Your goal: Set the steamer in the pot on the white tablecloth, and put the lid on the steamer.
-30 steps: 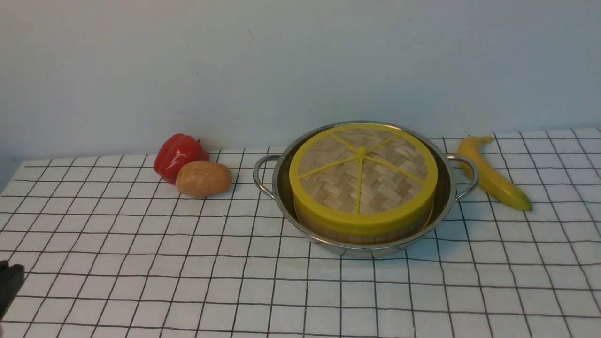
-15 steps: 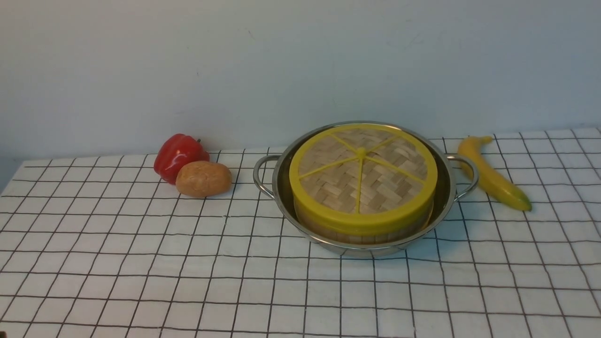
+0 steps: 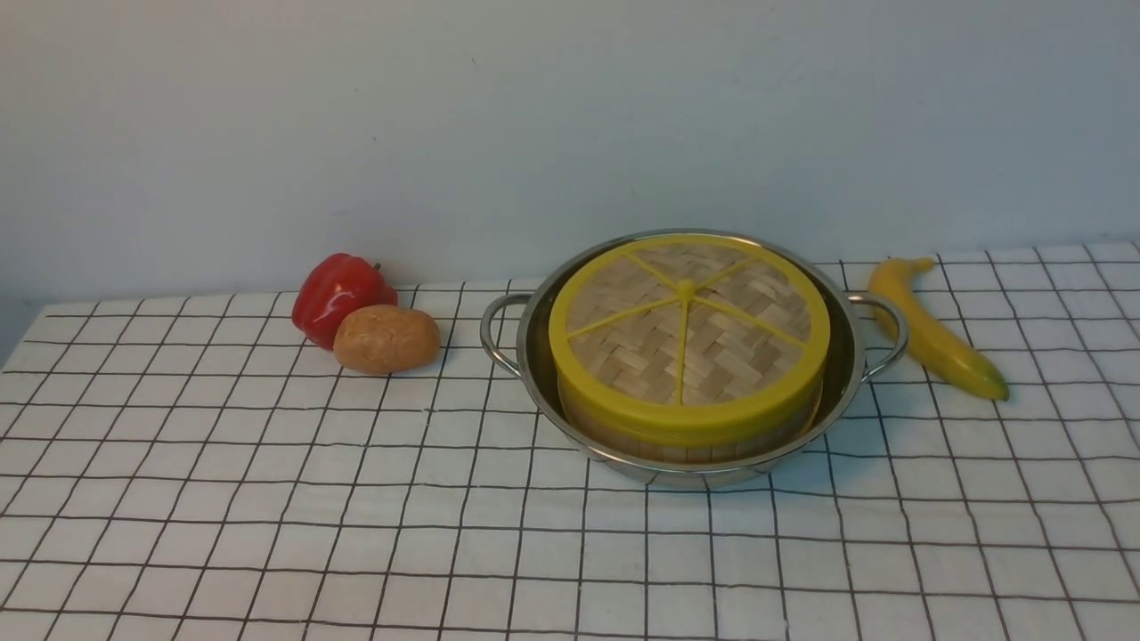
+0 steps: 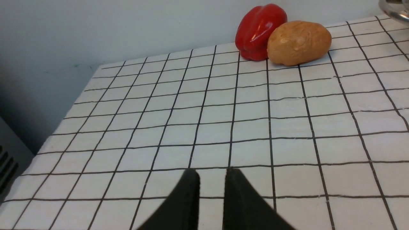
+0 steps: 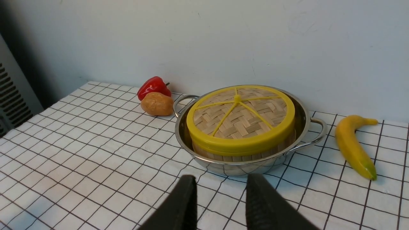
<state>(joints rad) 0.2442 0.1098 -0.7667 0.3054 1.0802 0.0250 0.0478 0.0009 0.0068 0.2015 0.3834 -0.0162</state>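
Note:
The shiny pot stands on the white tablecloth right of centre. Inside it sits the steamer, with only its pale slatted wall showing under the lid. The woven, yellow-rimmed lid lies flat on top of the steamer. Neither gripper shows in the front view. My left gripper hovers over bare cloth, open by a narrow gap, holding nothing. My right gripper is open wider and empty, a short way in front of the pot, lid and steamer.
A red pepper and a brown potato lie together left of the pot, near the wall. A yellow banana lies right of the pot. The left wrist view shows the pepper and potato far ahead.
The dark tip of my left gripper has withdrawn from the lower left edge of the front view. Pot, steamer and lid have not moved.

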